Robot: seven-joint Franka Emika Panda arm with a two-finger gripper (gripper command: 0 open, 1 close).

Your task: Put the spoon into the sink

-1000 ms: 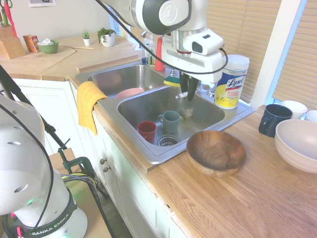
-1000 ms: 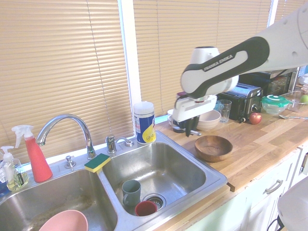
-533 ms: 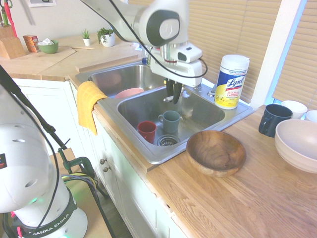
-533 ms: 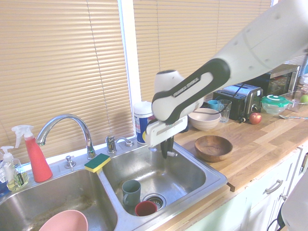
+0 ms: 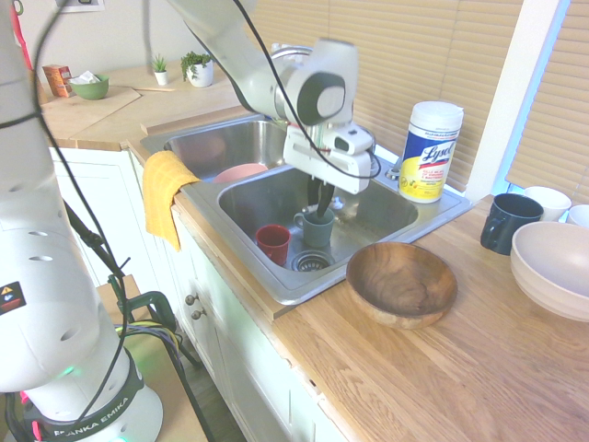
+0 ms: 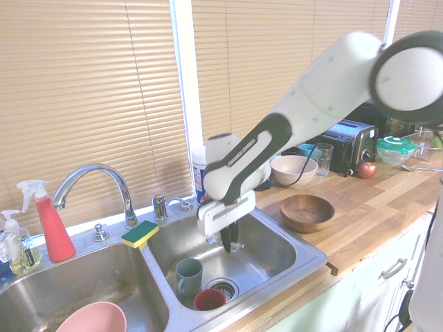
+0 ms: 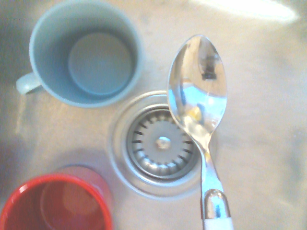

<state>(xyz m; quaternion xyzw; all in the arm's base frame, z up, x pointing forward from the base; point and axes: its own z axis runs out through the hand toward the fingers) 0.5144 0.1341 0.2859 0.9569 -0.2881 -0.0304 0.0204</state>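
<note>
The spoon [image 7: 197, 91] shows close up in the wrist view, its shiny bowl hanging over the round drain [image 7: 163, 143] and its white handle end at the frame's bottom edge. My gripper [image 5: 319, 210] is shut on the spoon and hangs over the sink [image 5: 377, 221], about level with its rim. From the other side the gripper [image 6: 229, 241] hangs low over the same basin [image 6: 273, 252]. A grey-green mug [image 5: 317, 226] and a red cup [image 5: 273, 245] stand by the drain, below the fingers.
A wooden bowl [image 5: 401, 281] sits on the counter by the sink's front corner. A wipes canister [image 5: 430, 152] stands behind the basin. The narrower basin holds a pink bowl [image 6: 93, 319]. A yellow cloth [image 5: 164, 189] hangs over the rim, and a sponge [image 6: 140, 234] lies near the faucet [image 6: 90, 181].
The arm has swung from the sink's back right corner across and down over the basin, carrying the spoon, and now hangs low over the drain.
</note>
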